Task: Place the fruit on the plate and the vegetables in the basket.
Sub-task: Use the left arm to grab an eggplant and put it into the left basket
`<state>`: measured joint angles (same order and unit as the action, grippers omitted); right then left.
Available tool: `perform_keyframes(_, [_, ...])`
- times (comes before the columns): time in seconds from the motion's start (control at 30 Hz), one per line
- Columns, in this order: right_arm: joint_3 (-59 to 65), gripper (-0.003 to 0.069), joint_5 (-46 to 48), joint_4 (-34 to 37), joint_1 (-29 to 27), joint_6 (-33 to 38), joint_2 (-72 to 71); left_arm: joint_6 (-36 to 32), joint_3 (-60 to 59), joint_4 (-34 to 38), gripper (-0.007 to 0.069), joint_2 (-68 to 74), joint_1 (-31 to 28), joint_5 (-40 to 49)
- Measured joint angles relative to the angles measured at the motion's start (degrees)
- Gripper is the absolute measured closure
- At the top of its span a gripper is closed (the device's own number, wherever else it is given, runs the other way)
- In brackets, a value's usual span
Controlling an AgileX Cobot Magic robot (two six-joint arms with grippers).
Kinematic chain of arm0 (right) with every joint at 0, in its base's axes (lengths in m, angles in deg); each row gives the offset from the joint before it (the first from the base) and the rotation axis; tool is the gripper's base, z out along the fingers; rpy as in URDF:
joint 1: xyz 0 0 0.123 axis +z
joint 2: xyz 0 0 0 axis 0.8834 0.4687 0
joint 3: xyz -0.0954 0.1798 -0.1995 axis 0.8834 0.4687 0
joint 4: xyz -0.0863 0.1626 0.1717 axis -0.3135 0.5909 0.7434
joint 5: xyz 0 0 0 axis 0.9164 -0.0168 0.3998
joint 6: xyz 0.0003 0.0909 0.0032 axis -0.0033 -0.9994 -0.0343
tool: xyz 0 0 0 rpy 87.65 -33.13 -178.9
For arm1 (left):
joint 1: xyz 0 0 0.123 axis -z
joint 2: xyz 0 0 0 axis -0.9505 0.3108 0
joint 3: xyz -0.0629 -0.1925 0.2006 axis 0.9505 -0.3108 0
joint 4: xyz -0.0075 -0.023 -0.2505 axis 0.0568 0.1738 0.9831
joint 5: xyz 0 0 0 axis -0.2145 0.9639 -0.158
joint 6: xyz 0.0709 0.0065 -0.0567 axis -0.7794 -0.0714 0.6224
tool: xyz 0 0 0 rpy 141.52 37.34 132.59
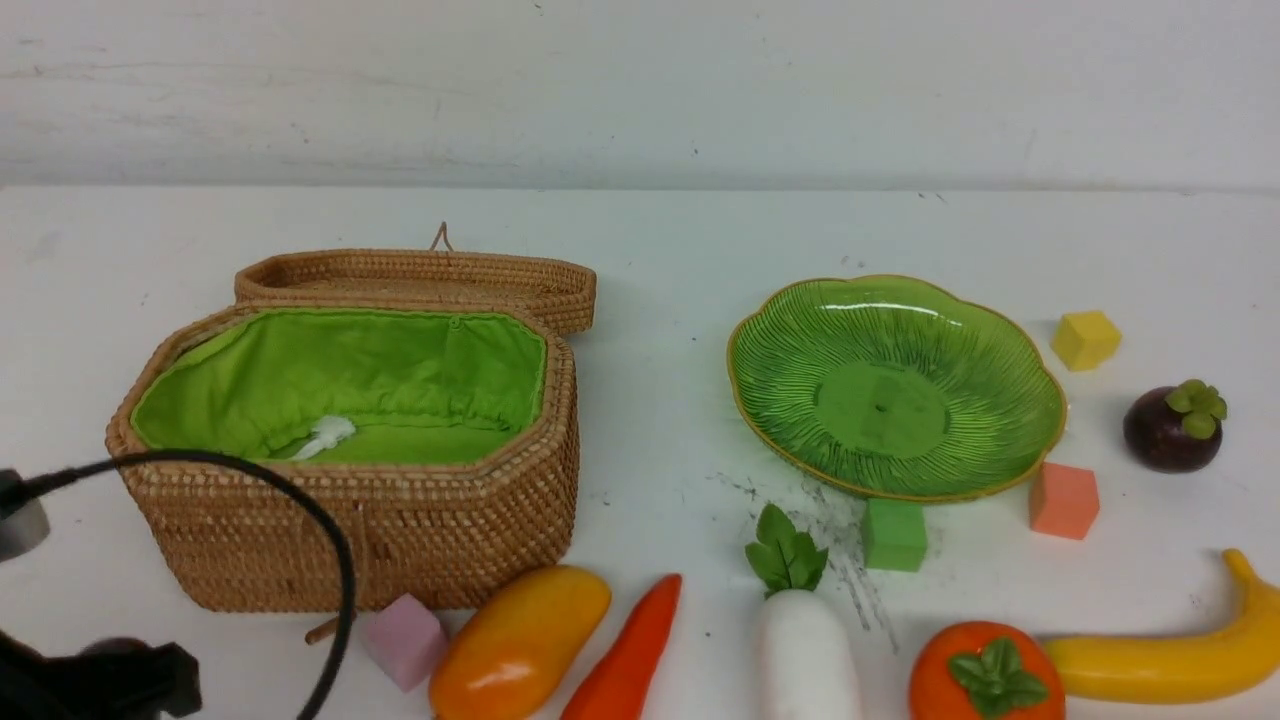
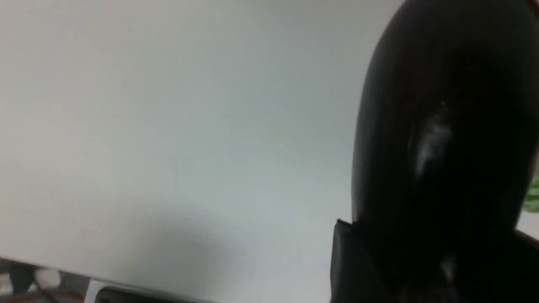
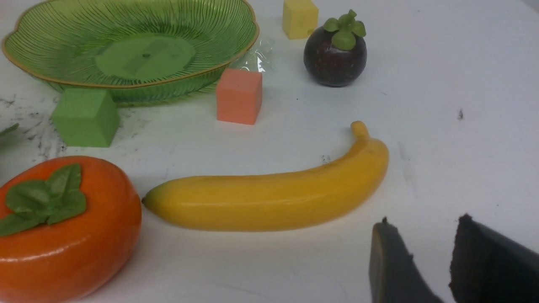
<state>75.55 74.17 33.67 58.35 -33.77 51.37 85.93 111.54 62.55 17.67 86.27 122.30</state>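
The open wicker basket (image 1: 380, 530) stands on the left and the green plate (image 1: 790, 330) on the right; both hold none of the toys. Along the near edge lie the mango (image 1: 520, 640), carrot (image 1: 630, 655), radish (image 1: 805, 650), persimmon (image 1: 985, 675) and banana (image 1: 1170, 660). The mangosteen (image 1: 1170, 430) sits right of the plate. In the left wrist view the dark glossy eggplant (image 2: 442, 105) fills the space in my left gripper (image 2: 433, 252), which is shut on it. My right gripper (image 3: 425, 221) hangs open over bare table beside the banana (image 3: 269, 202).
Foam cubes lie about: yellow (image 1: 1085, 340), salmon (image 1: 1063, 500) and green (image 1: 893, 535) round the plate, pink (image 1: 405, 640) in front of the basket. A black cable (image 1: 300, 510) arcs across the basket's front. The lid (image 1: 420, 280) lies back behind it.
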Motion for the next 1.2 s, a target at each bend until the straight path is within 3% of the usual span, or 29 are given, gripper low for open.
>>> perform_keyframes(0.27, [0.0, 0.0417, 0.0, 0.0, 0.0, 0.0, 0.0, -3.1, 12.0, -1.0, 0.0263, 0.2, 0.0, -0.6])
perform_keyframes(0.53, [0.0, 0.0417, 0.0, 0.0, 0.0, 0.0, 0.0, -13.7, 20.6, -1.0, 0.0263, 12.6, 0.0, -1.4])
perform_keyframes(0.67, [0.0, 0.0417, 0.0, 0.0, 0.0, 0.0, 0.0, -29.8, 24.8, -1.2, 0.0263, 18.9, 0.0, -1.6])
perform_keyframes(0.7, [0.0, 0.0417, 0.0, 0.0, 0.0, 0.0, 0.0, -38.1, 26.3, -1.3, 0.0263, 20.8, 0.0, -2.0])
perform_keyframes(0.77, [0.0, 0.0417, 0.0, 0.0, 0.0, 0.0, 0.0, -48.6, 28.2, -1.5, 0.0263, 22.7, 0.0, -2.8])
perform_keyframes(0.8, [0.0, 0.0417, 0.0, 0.0, 0.0, 0.0, 0.0, -57.8, 29.4, -1.5, 0.0263, 24.1, 0.0, -3.4])
perform_keyframes(0.93, [0.0, 0.0417, 0.0, 0.0, 0.0, 0.0, 0.0, -77.7, 31.2, -1.6, 0.0263, 26.3, 0.0, -6.7])
perform_keyframes(1.07, [0.0, 0.0417, 0.0, 0.0, 0.0, 0.0, 0.0, -91.0, 31.3, -2.8, 0.0263, 28.5, 0.0, -13.5])
perform_keyframes(1.2, [0.0, 0.0417, 0.0, 0.0, 0.0, 0.0, 0.0, -94.2, 31.3, -7.2, 0.0263, 31.3, 0.0, -19.7])
